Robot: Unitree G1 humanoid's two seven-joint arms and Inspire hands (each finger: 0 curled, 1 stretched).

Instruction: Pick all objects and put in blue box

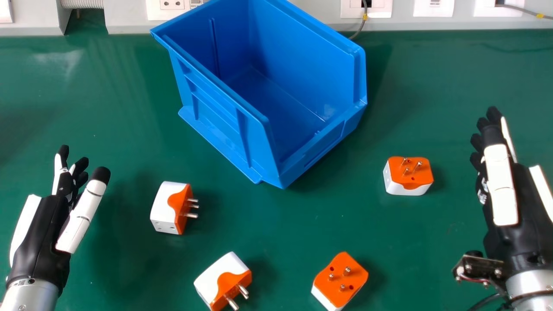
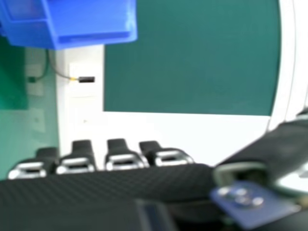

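Off to the right of the blue open-front storage bin (image 1: 216, 116), spotted an orange-and-white plug adapter (image 1: 394, 183) with pins (image 1: 417, 166) up. Looked like hard plastic, so stiff, no squish at all, and probably light, maybe a touch dense for such a chunky little block. Seemed smooth too, so possibly a bit slippery. Not really fragile, apart from maybe bending the pins. Would've grabbed low across two opposite white sides, well clear of the metal. Same deal for the second plug adapter (image 1: 165, 202), left of the bin's near corner, on its side. Ditto for the third plug adapter (image 1: 220, 274), farther out in front of the bin and a bit left, also on its side, and the fourth plug adapter (image 1: 340, 278), out front and a bit right, pins up.

Counted four adapters, all on the green tabletop (image 1: 86, 108) outside the bin, with none seen inside. Plus one bin and two hands. Saw the left hand (image 1: 43, 224) out to the left of the bin, fingers relaxed and apart from the thumb, holding nothing. Found the right hand (image 1: 500, 185) well out to the right of the bin, fingers straight, nothing gripped there either.
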